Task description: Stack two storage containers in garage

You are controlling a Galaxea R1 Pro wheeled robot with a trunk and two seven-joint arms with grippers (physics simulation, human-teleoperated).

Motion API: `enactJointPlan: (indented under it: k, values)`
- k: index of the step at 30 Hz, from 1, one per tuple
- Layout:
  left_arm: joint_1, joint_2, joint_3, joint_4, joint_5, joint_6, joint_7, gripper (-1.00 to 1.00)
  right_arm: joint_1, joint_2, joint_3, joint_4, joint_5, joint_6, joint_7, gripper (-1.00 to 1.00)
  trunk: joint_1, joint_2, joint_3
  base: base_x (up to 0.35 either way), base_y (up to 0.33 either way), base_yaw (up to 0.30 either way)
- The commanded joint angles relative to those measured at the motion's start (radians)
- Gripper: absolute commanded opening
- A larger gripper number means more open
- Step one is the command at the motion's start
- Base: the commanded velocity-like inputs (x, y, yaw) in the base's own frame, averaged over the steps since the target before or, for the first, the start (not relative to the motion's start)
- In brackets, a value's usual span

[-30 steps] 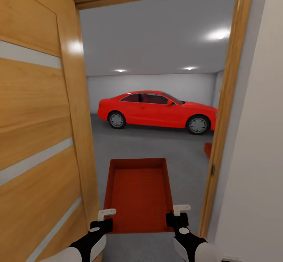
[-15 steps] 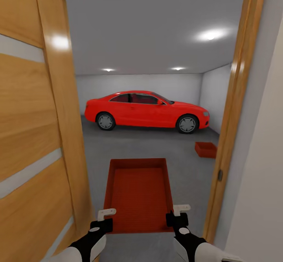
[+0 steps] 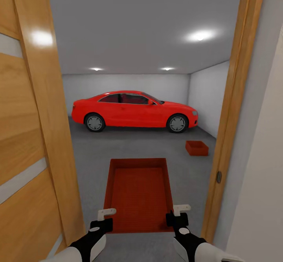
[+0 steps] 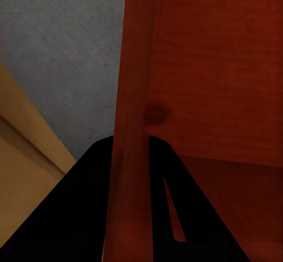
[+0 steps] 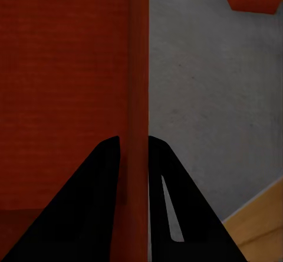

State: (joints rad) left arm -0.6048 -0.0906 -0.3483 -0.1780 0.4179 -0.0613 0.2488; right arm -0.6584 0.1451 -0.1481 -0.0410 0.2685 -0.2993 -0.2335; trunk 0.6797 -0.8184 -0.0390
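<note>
Carrying one box (image 3: pixel 138 194) through the doorway (image 3: pixel 232 109), left fingers (image 3: pixel 106 213) and right fingers (image 3: pixel 181 209) each clamped on a side wall. Other box (image 3: pixel 197 148) already on garage floor (image 3: pixel 129 146), near the car (image 3: pixel 133 110). Remaining: drive in, stack.

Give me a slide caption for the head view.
Both hands, left and right, carry a red container through the doorway toward the red car and second container.

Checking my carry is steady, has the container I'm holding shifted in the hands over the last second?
No. The held container sits the same between the left hand and right hand; only the door frame and car slid, since the camera moved.
</note>
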Motion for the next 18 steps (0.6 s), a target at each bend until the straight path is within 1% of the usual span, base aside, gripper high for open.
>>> enactJointPlan:
  k: [1, 14, 18]
  values:
    - [-0.001, 0.011, 0.003, -0.005, 0.001, -0.001, 0.001, -1.0, -0.001, 0.001, -0.045, 0.003, 0.023, 0.002, 0.002, -1.0, 0.0, -0.002, -0.002, 0.002, 0.002, -0.003]
    - [-0.001, 0.011, 0.002, -0.003, 0.001, 0.0, 0.002, -1.0, -0.001, 0.001, -0.045, 0.003, 0.023, 0.002, 0.002, -1.0, 0.0, -0.002, -0.002, -0.001, -0.003, 0.0]
    - [-0.001, 0.011, 0.003, -0.004, 0.001, 0.0, 0.006, -1.0, -0.001, 0.001, -0.045, 0.003, 0.023, 0.002, 0.001, -1.0, 0.0, -0.002, -0.002, -0.052, -0.16, 0.0]
